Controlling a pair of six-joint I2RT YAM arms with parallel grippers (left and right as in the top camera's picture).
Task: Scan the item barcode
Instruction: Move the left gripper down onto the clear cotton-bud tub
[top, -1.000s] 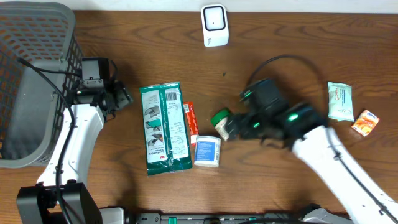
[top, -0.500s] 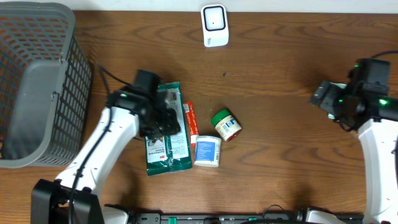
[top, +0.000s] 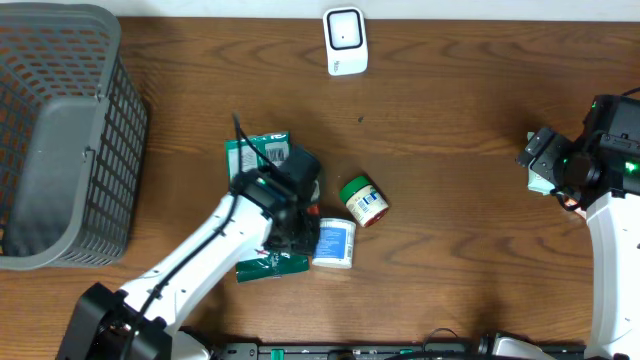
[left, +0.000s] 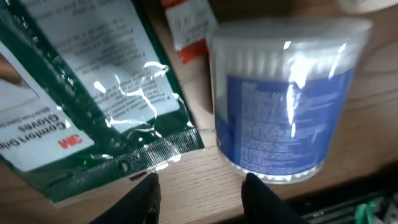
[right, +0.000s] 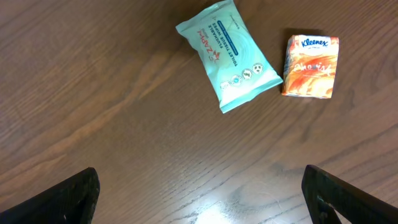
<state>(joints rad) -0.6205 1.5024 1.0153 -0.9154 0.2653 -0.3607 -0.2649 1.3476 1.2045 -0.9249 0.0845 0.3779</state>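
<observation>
A white scanner (top: 345, 40) stands at the table's far edge. Mid-table lie a green 3M gloves package (top: 262, 150) (left: 74, 81), a thin red-and-white item (left: 186, 25), a clear cotton-swab tub with a blue label (top: 335, 243) (left: 283, 106) and a green-lidded jar (top: 363, 200). My left gripper (top: 303, 228) (left: 202, 180) hovers low over bare wood between the package's corner and the tub, jaws partly open with nothing between them. My right gripper (top: 545, 155) (right: 200, 177) is wide open over bare table at the right.
A grey mesh basket (top: 125, 160) fills the left end of the table. Ahead of the right gripper lie a teal wipes pack (right: 230, 56) and an orange Kleenex pack (right: 311, 65). The left arm lies across the lower part of the green package.
The left arm swung from beside the basket across the green package to the tub, and its jaws narrowed. The right arm withdrew from the jar to the right edge.
</observation>
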